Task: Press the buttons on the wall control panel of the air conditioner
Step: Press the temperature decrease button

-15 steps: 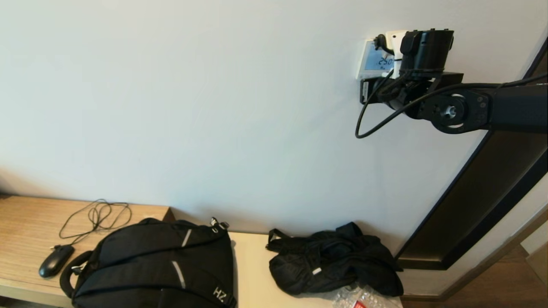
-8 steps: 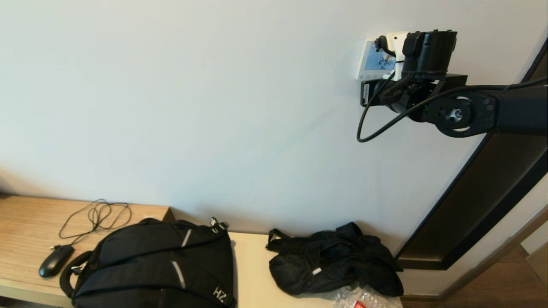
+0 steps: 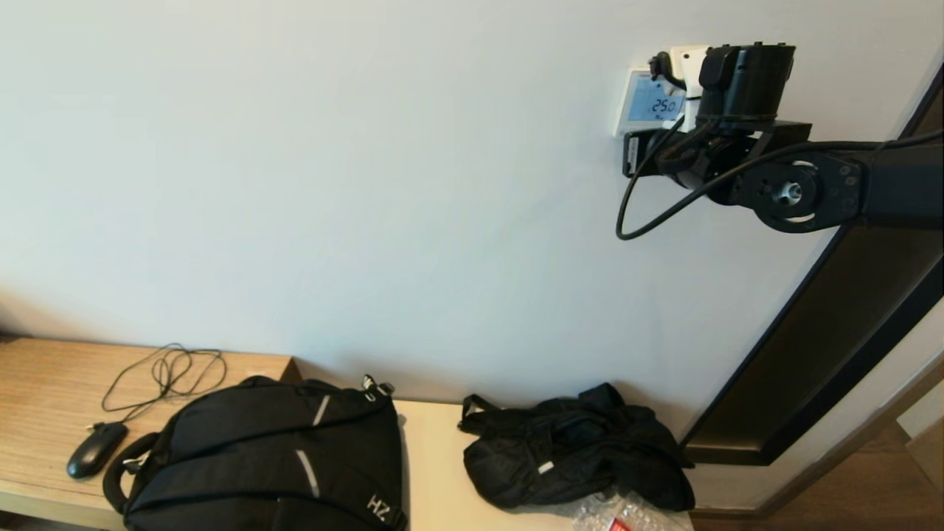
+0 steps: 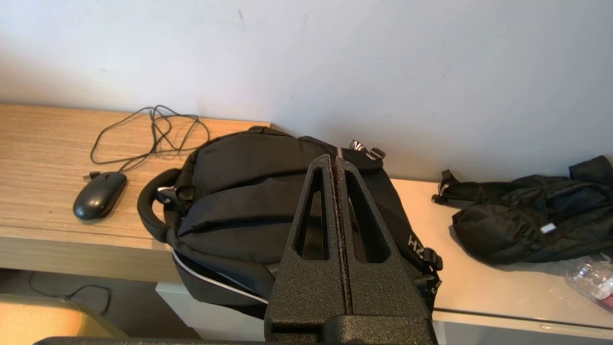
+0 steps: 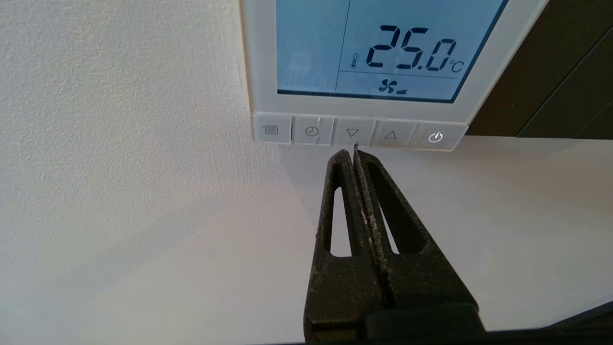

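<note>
The white wall control panel [image 5: 261, 57] fills the top of the right wrist view; its pale blue screen [image 5: 383, 48] reads 25.0 °C with a fan sign. The buttons [image 5: 359, 132] run in a row along its bottom edge. My right gripper [image 5: 353, 152] is shut and empty, its tips right at the lower edge of the down-arrow button [image 5: 353, 132]; I cannot tell if they touch it. In the head view the panel [image 3: 649, 103] is high on the wall, partly behind my right wrist [image 3: 745, 85]. My left gripper [image 4: 335, 160] is shut and empty, parked above a black backpack.
A black backpack [image 3: 265, 457], a wired mouse [image 3: 96, 448] and a crumpled black bag [image 3: 575, 450] lie on the low wooden bench [image 3: 44, 383] and the white cabinet top beside it. A dark door frame [image 3: 826, 346] runs down at the right, beside the panel. A clear plastic bag [image 3: 619, 512] lies at the cabinet top's front.
My right arm has shifted slightly to the right and a little up along the wall, so more of the screen shows in the head view. The left arm has not moved.
</note>
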`<state>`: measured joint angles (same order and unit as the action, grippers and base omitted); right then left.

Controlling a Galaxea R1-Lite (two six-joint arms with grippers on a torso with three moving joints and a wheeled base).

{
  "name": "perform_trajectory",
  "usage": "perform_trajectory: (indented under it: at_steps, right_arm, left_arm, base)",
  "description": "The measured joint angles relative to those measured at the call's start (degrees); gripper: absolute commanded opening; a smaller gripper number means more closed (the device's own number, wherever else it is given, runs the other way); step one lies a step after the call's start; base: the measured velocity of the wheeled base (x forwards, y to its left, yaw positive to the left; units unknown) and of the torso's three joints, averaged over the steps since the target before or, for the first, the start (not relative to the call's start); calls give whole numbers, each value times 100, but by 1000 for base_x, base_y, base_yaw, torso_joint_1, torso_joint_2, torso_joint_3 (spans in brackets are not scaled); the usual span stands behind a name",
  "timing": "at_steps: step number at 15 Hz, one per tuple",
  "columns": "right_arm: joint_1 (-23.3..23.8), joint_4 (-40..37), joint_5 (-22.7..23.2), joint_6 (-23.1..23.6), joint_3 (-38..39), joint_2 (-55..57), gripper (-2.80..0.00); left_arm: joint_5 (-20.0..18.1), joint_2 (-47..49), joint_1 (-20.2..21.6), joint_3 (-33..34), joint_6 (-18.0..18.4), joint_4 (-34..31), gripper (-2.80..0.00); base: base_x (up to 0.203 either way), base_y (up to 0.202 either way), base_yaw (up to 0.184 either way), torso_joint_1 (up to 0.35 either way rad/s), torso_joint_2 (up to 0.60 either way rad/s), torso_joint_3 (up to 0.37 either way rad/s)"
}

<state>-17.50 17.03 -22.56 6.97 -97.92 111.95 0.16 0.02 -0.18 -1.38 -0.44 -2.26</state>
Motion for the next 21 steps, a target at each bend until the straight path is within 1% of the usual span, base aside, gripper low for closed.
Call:
perform_trajectory:
  at_steps: [10, 21]
  right_arm:
    - [75, -44, 0, 24, -332, 293, -280]
    - [-6, -9, -94, 33, -108, 53, -280]
  left_arm:
    - [0, 0, 0, 0, -2, -2, -280]
    - [-2, 0, 0, 0, 0, -2, -280]
  base:
    - [0, 0, 0, 0, 0, 0]
    - [0, 0, 0, 0, 0, 0]
